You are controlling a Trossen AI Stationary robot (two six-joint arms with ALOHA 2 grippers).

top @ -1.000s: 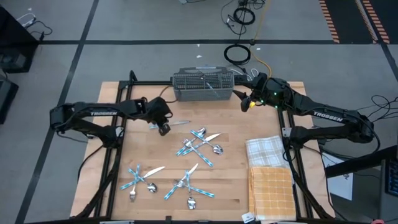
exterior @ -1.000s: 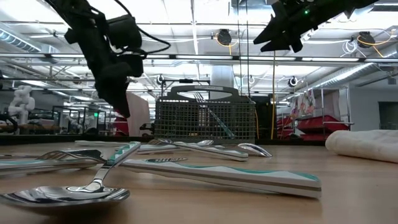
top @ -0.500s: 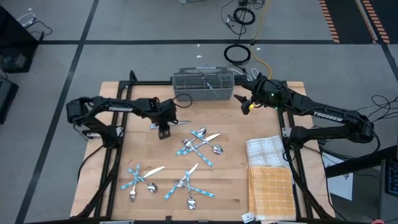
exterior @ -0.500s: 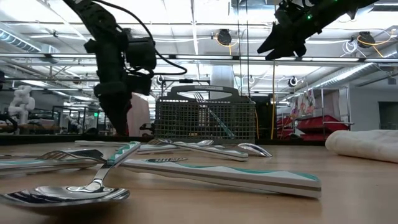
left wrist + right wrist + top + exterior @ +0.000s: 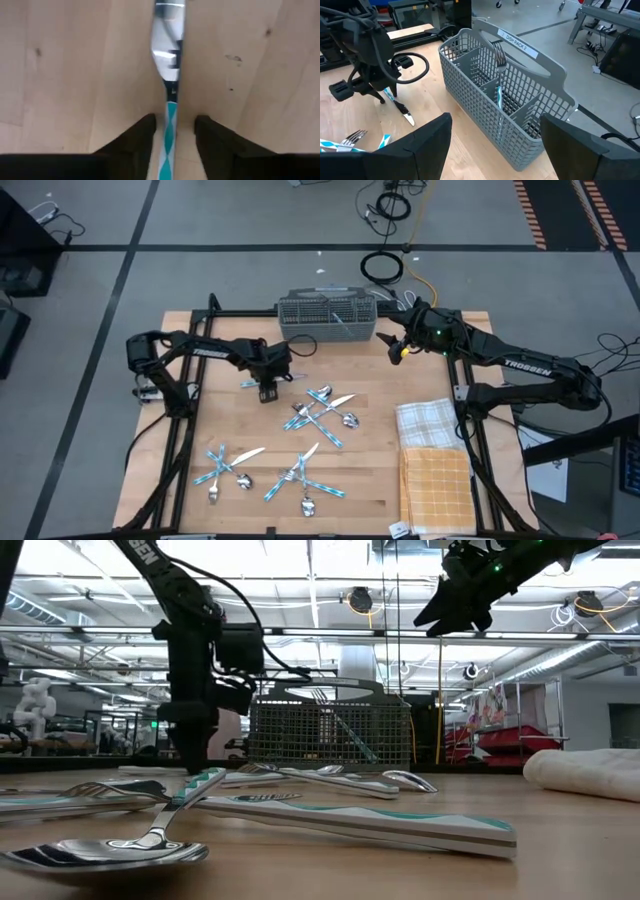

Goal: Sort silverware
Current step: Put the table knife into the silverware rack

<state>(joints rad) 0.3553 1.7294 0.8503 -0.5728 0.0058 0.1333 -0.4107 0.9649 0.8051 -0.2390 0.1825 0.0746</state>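
A knife with a teal handle lies flat on the wooden table, in front of the grey wire caddy. My left gripper is down at the table over it, pointing down and open. One finger stands on each side of the handle, with a gap on both sides. My right gripper hangs open in the air to the right of the caddy. The caddy holds a teal-handled fork upright. More silverware lies in crossed heaps at mid-table and near the front.
Two folded cloths, one pale checked and one orange, lie at the table's right side. The dark arm frames run along the left and right edges. Cables lie on the floor behind the table.
My left gripper has come down from above the table to the tabletop, over the knife's handle.
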